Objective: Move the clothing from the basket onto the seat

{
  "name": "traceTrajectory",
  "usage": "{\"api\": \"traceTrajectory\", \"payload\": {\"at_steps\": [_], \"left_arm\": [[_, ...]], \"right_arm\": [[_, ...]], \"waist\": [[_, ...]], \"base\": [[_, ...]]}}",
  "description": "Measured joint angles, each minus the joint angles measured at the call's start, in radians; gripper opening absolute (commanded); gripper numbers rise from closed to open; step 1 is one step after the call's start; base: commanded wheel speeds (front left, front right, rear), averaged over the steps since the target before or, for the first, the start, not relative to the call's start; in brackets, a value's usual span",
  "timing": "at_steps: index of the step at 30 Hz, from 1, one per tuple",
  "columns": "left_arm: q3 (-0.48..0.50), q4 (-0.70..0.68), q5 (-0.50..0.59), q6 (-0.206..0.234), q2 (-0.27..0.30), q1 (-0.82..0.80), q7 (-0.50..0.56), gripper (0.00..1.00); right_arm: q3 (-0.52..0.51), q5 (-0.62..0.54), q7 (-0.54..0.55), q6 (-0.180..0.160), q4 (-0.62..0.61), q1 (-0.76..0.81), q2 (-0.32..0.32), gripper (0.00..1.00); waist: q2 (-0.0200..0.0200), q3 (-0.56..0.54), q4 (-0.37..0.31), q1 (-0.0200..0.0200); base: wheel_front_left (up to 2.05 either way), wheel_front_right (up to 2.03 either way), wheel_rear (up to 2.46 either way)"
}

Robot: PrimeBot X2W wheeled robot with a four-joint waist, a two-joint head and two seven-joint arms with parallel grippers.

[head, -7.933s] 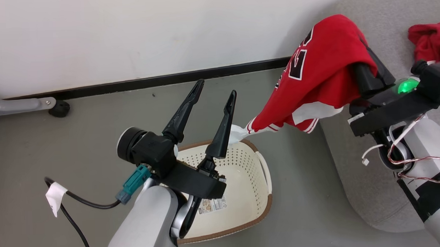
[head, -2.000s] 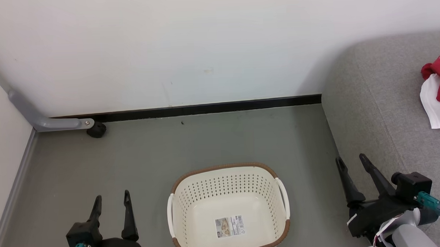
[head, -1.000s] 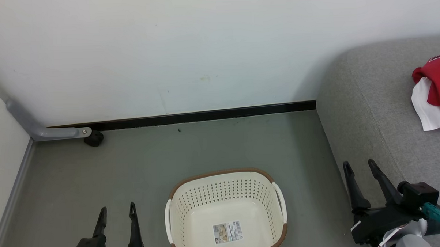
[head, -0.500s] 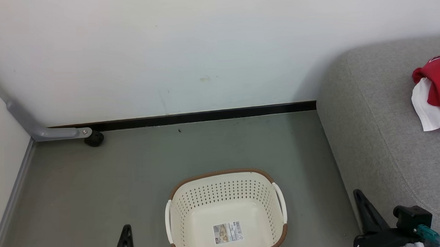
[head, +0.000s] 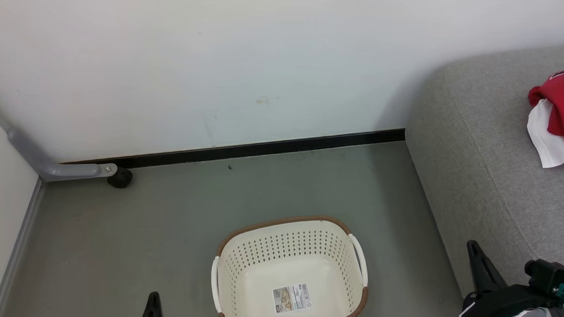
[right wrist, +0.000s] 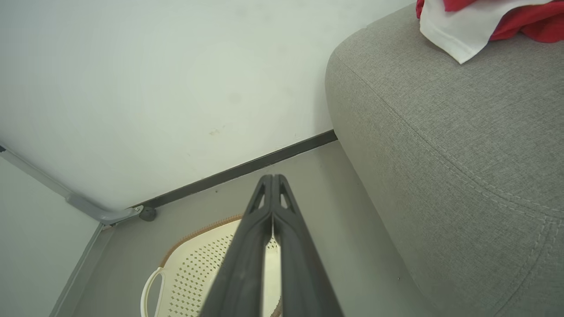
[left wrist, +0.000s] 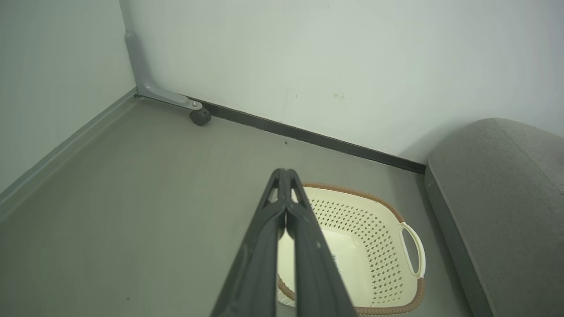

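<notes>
From the head camera, the basket (head: 288, 242) sat on the floor (head: 171, 218), open side up, with the paper label (head: 291, 298) plain on its bottom. Right of the basket ran the seat (head: 474, 170). The clothing (head: 561, 102) lay up on the seat, well off to the basket's right and farther back, red with a white lining spilling out below it. Low and left of the basket, the left gripper (head: 152, 301) showed as one dark blade. Low and right of the basket, against the seat's front edge, was the right gripper (head: 474, 252), again a single blade. Behind the basket, a black baseboard (head: 263, 148) ran along the wall, with a black caster (head: 120, 177) back to the left.

Over to the left wrist: the left gripper (left wrist: 285, 174) was closed, fingers pressed together tip to tip. The basket (left wrist: 352, 192) lay just beyond them and partly behind them, apart from them.

On to the right wrist: the right gripper (right wrist: 270, 178) was closed the same way, fingers together. The basket (right wrist: 198, 268) sat underneath, partly hidden by the fingers. The clothing (right wrist: 524, 22) rested on the seat, far up and right of the basket.
</notes>
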Motion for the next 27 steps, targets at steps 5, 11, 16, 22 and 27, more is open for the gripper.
{"api": "traceTrajectory", "payload": {"at_steps": [5, 11, 16, 22, 27], "left_arm": [[0.014, -0.003, -0.083, -0.010, -0.003, -0.004, 0.023, 0.00], [0.028, -0.007, -0.161, -0.022, -0.006, -0.008, 0.045, 0.00], [0.039, -0.011, -0.228, -0.033, -0.006, -0.017, 0.063, 0.00], [0.053, -0.020, -0.302, -0.045, -0.008, -0.020, 0.085, 0.00], [0.064, -0.026, -0.366, -0.053, -0.009, -0.025, 0.103, 0.00]], "right_arm": [[-0.020, 0.075, 0.025, 0.004, -0.008, 0.000, 0.007, 0.00], [-0.040, 0.149, 0.049, 0.007, -0.018, -0.001, 0.010, 0.00], [-0.056, 0.212, 0.067, 0.009, -0.029, -0.001, 0.013, 0.00], [-0.075, 0.287, 0.086, 0.015, -0.038, -0.001, 0.017, 0.00], [-0.091, 0.349, 0.105, 0.017, -0.049, -0.001, 0.022, 0.00]], "waist": [[0.0000, 0.001, 0.000, 0.0000], [0.0000, 0.002, -0.001, 0.0000], [0.0000, 0.003, -0.001, 0.0000], [0.0000, 0.004, -0.002, 0.0000], [0.0000, 0.005, -0.002, 0.0000]], "base": [[0.00, 0.00, 0.00], [0.00, 0.00, 0.00], [0.00, 0.00, 0.00], [0.00, 0.00, 0.00], [0.00, 0.00, 0.00]]}}
